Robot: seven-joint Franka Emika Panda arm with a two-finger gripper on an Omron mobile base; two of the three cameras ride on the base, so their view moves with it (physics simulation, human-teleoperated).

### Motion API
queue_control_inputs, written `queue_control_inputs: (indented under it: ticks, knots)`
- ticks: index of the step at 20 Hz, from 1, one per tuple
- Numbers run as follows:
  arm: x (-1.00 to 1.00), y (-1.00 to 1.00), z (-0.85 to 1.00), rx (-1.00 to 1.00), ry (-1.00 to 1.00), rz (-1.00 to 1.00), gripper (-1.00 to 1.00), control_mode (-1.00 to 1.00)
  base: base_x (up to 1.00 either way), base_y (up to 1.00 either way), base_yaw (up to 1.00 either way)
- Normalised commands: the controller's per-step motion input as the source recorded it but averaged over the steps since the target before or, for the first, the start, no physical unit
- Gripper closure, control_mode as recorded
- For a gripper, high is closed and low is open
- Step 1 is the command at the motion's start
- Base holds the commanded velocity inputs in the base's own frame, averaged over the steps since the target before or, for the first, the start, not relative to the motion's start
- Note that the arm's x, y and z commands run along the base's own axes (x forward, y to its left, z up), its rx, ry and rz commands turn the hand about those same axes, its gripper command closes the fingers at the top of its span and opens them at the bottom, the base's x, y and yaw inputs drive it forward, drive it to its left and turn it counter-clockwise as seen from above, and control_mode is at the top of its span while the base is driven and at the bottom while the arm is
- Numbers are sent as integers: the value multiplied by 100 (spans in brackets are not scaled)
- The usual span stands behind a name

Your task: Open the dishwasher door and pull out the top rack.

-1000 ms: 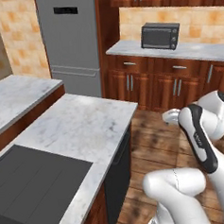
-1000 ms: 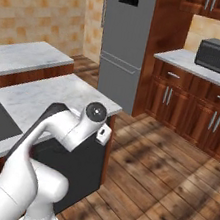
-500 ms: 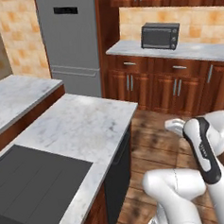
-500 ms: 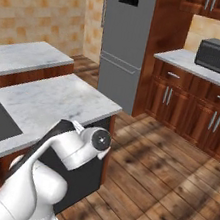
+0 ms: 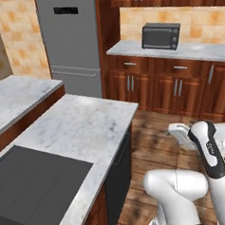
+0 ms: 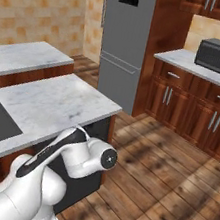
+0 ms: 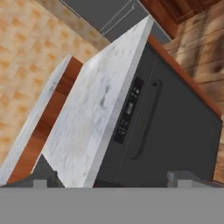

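You're lining up on the dishwasher door point(image 7: 175, 131) now, the flat matte black panel sitting shut under the marble desk point(image 7: 100, 105), with the top rack hidden behind it. The pincer point(image 7: 111, 179) is showing its two grey tips spread wide apart, holding nothing, hovering off the door. You're wanting to roll the hand so the fingers straddle the slim dark bar handle point(image 7: 146, 120), which is running just below the glossy control strip point(image 7: 129, 110). Come in square, close only once the bar sits between the tips, then pull out and down along the hinge arc, not straight back. The desk edge is overhanging close by, so watch your clearance
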Motion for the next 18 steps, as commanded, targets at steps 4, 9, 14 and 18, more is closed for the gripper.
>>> queue_control_inputs:
  ticks: [4, 9, 14, 18]
  knots:
    - [26, 11, -30, 18, 0, 2, -100, -100, 0, 0, 0]
    - [32, 23, -32, 13, 0, 3, -100, -100, 0, 0, 0]
    - [30, 21, -33, 8, 0, 3, -100, -100, 0, 0, 0]
    - [28, 19, -36, 5, 0, 3, -100, -100, 0, 0, 0]
